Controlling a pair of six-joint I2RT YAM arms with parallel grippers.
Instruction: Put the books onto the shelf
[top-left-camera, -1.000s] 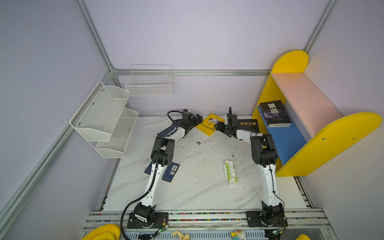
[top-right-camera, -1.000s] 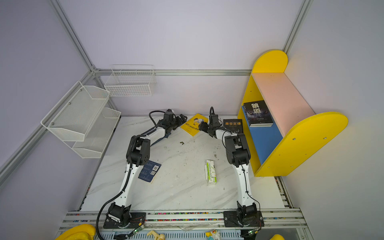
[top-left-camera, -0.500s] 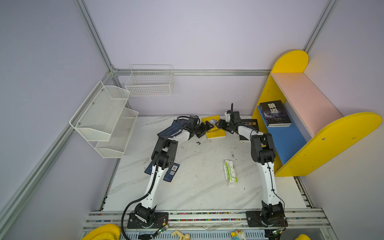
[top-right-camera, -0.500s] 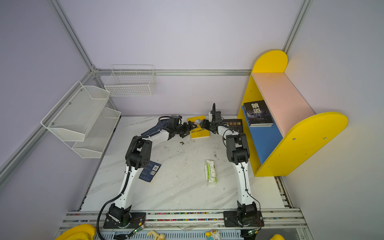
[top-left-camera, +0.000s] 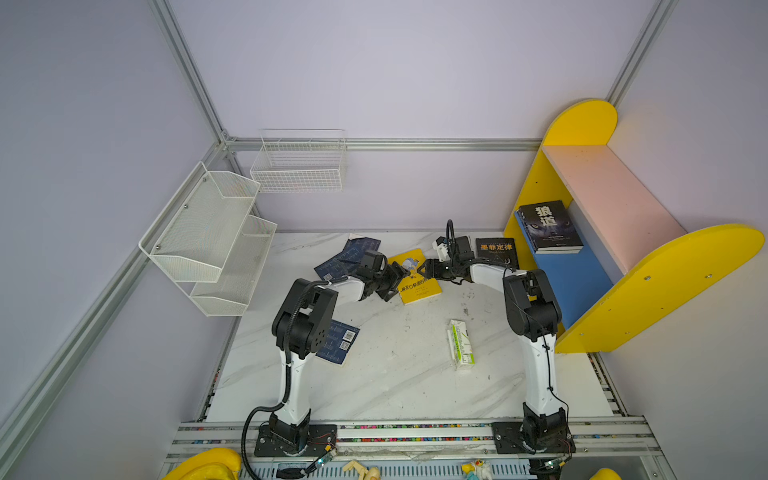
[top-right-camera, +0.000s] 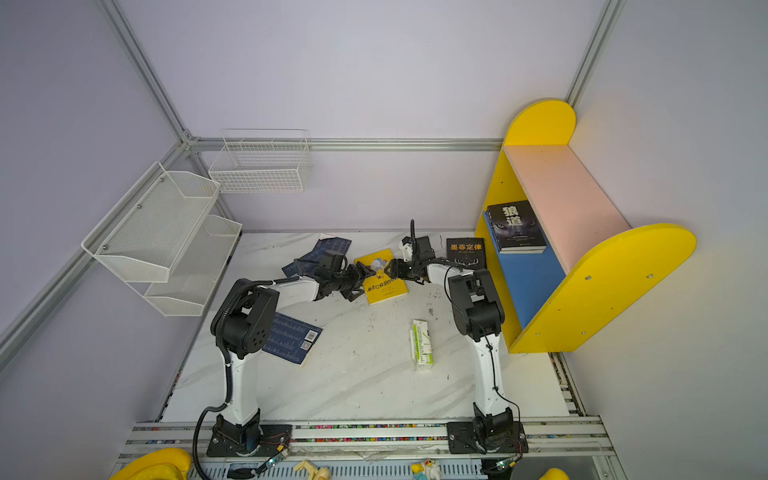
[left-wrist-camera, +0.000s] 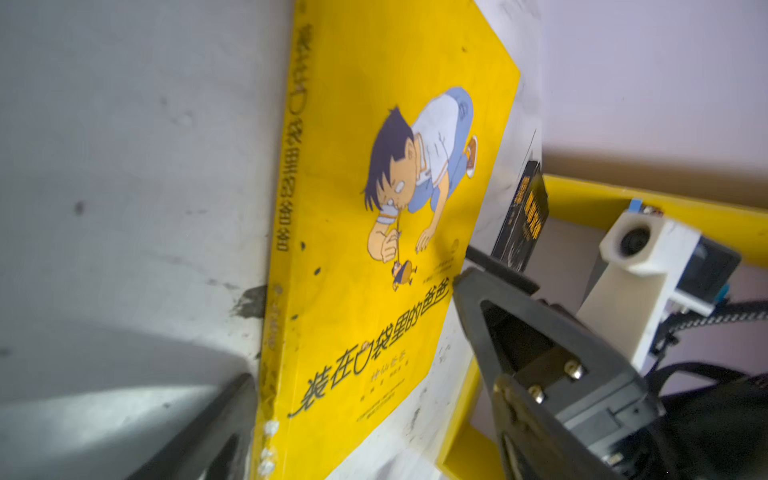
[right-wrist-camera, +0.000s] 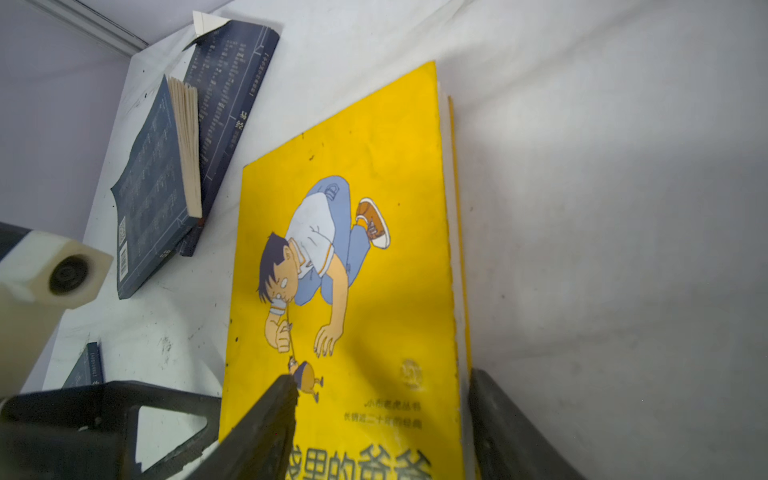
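Left gripper (top-left-camera: 400, 283): was parted, empty, at book (top-left-camera: 417, 287) spine.
Right gripper (top-left-camera: 422, 271): was parted, empty, astride fore-edge.
Risk: book buckled by uneven squeeze.

Yellow cartoon book (top-left-camera: 417, 286) lying flat, black book (top-left-camera: 548, 226) on shelf (top-left-camera: 665, 282) blue board, navy books (top-left-camera: 353, 254) scattered

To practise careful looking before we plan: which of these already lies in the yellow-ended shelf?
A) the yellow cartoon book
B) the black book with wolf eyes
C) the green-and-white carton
B: the black wolf-eyed book lies inside the shelf, while the yellow book and the carton lie on the table.
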